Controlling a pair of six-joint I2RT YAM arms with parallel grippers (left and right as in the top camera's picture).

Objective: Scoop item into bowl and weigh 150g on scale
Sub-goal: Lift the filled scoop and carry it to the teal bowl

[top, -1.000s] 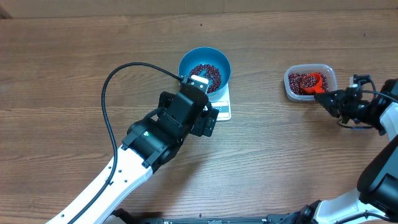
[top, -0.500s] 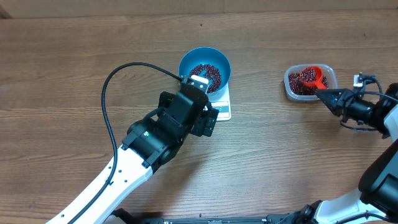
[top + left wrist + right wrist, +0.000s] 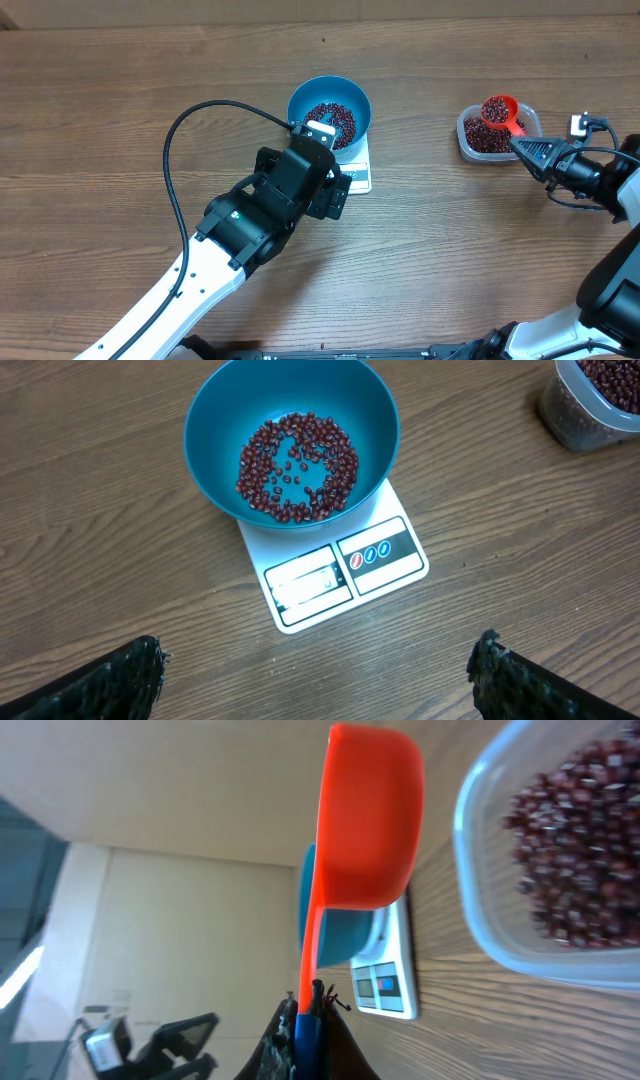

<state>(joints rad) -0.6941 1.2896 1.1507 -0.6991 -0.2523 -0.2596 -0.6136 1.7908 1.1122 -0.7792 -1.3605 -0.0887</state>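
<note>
Currently, right claw: fingers together, clamped on the handle of the red scoop.
Scoop: sticks out ahead of the right claw. Its cup is loaded with beans and, seen from above, sits over the rim of the tub farthest from that claw.
Scoop in the right wrist view: the cup shows its orange-red outside and stands clear of the beans in the tub.
Tub: clear plastic, just ahead of the right claw and under the scoop, with a layer of beans inside.
Left claw: fingers wide apart, holding nothing, hanging above the bench.
Left fingers: two dark tips show at the lower corners of the left wrist view, touching nothing.
Scale: white, flat on the bench straight ahead of the left claw, its display and buttons facing that claw. The reading is too faint to tell.
Bowl: blue, seated on the scale's far part, beyond the display as seen from the left claw, and overhanging the scale at the sides.
Beans in bowl: a thin loose ring on the bottom, with blue showing through the middle.
Bowl from the right claw: well apart, visible past the scoop.
Cable: black, looping over the bench behind the left claw.
</note>
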